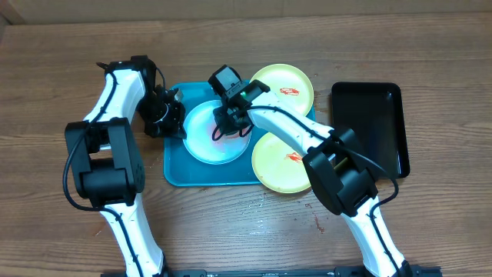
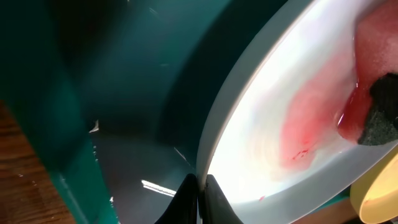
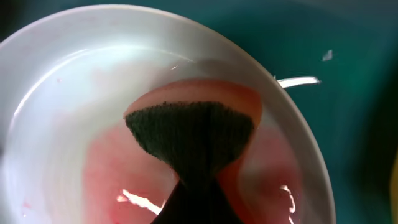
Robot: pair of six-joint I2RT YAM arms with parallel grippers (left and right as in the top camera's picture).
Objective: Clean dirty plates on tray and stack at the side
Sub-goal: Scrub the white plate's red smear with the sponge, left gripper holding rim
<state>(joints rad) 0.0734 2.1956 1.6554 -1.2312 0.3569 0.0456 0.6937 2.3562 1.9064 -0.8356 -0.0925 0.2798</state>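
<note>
A light blue plate point(image 1: 204, 135) lies in the turquoise tray point(image 1: 175, 165). My left gripper point(image 1: 171, 117) is shut on the plate's left rim point(image 2: 217, 134); the fingertips point(image 2: 200, 186) pinch the edge. My right gripper point(image 1: 228, 123) is shut on a sponge point(image 3: 193, 134) with a dark scouring side and a red-pink body, pressed onto the plate's centre. The plate point(image 3: 56, 112) shows smeared red sauce point(image 2: 311, 124). Two pale yellow-green plates with red smears sit at the tray's right side, one at the back point(image 1: 286, 85) and one at the front point(image 1: 284, 163).
A black tray point(image 1: 369, 127) lies on the wooden table point(image 1: 61, 46) to the right of the turquoise tray. The right arm reaches over the two yellow-green plates. Cardboard runs along the table's far edge.
</note>
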